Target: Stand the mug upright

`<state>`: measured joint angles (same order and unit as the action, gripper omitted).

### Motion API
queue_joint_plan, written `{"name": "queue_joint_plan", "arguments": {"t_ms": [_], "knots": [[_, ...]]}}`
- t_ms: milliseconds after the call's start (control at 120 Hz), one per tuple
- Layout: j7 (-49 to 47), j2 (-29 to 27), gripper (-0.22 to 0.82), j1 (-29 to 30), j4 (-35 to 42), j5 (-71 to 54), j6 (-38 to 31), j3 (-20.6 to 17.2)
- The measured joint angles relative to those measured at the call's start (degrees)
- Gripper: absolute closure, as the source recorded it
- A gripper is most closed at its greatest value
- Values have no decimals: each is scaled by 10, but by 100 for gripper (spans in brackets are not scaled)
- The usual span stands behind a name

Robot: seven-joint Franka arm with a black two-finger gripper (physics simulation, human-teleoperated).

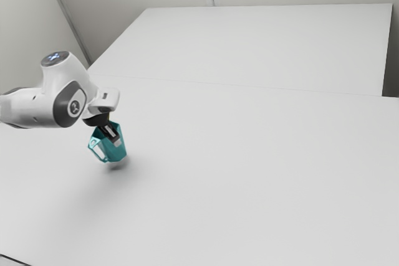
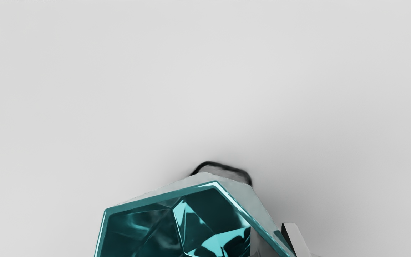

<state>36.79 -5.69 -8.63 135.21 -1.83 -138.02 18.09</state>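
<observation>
Gripper [image 1: 116,141] clamped on the mug [image 1: 113,153]

From the exterior view's left, my white arm [image 1: 25,109] reaches out over the pale table [image 1: 249,160]. Next comes the mug's handle [image 1: 91,148], on the side toward that view's left. Then the teal body, tilted, its opening facing up toward my hand; a dark shadow lies just below its lower end, and whether that end touches the table I cannot tell. My fingers pinch the mug's wall between them: in the wrist view one is inside, the other [image 2: 297,239] against the outside.
</observation>
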Motion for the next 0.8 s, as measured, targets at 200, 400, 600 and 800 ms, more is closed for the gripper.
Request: {"name": "queue_joint_plan", "arguments": {"t_ms": [200,400,600,800], "knots": [[-52,3,78,-8,-1,0,3,-13],[-98,9,78,-23,0,-1,5,-29],[-136,-1,78,-25,7,-1,14,-52],[-172,-10,78,-31,15,-1,32,-66]]}}
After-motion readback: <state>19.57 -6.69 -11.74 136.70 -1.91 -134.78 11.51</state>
